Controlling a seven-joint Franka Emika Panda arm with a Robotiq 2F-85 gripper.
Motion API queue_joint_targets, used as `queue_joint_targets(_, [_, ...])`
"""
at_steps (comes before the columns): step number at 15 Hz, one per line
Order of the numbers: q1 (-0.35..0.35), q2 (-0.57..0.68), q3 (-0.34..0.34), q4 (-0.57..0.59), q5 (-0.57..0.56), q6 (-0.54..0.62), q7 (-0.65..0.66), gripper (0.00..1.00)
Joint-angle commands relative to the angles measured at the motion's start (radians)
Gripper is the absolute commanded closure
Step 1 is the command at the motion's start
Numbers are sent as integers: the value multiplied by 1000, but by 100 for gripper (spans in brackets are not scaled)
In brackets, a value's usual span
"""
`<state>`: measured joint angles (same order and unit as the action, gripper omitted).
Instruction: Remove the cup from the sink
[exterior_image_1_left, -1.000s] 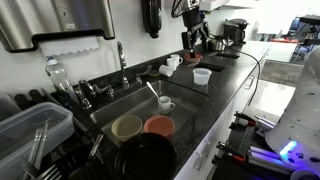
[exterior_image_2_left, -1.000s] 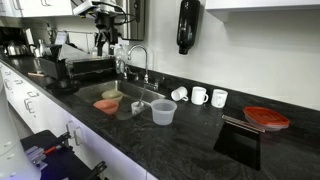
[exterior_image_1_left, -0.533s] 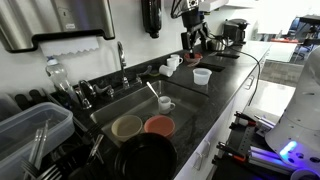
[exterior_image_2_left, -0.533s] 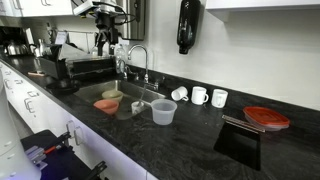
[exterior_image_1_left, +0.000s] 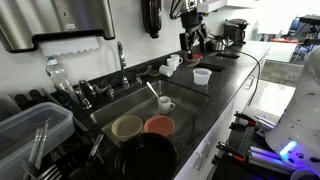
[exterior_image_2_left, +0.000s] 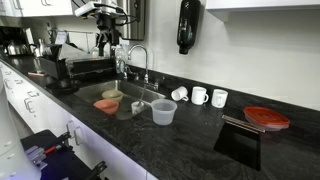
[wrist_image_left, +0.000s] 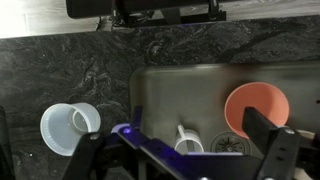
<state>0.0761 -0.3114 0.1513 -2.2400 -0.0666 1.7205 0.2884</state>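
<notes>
The small white cup (exterior_image_1_left: 165, 103) stands upright in the sink (exterior_image_1_left: 118, 104), near its middle. It also shows in an exterior view (exterior_image_2_left: 137, 106) and in the wrist view (wrist_image_left: 186, 141), where something thin sticks out of it. My gripper (exterior_image_1_left: 193, 42) hangs high above the counter, well clear of the cup, and shows in an exterior view (exterior_image_2_left: 105, 42). In the wrist view the gripper (wrist_image_left: 180, 158) is open and empty, its fingers spread either side of the cup far below.
An orange bowl (exterior_image_1_left: 158, 125) and a tan bowl (exterior_image_1_left: 126, 127) lie in the sink. A translucent plastic cup (exterior_image_1_left: 201, 77) stands on the black counter beside the sink. White mugs (exterior_image_2_left: 200, 96) line the wall. A faucet (exterior_image_2_left: 135, 55) rises behind the sink. A black pan (exterior_image_1_left: 148, 158) sits in front.
</notes>
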Motion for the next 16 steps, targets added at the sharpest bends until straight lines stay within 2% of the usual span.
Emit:
queue_joint_targets(1, [-2, 74, -32, 5, 52, 112, -61, 0])
queue_joint_targets(5, [-4, 216, -67, 9, 120, 254, -140, 0])
queue_joint_targets(9, [-5, 339, -77, 39, 155, 282, -197, 0])
queue_joint_targets(10, [-1, 309, -74, 9, 132, 294, -164, 0])
queue_joint_targets(16, [-1, 341, -75, 33, 132, 293, -170, 0])
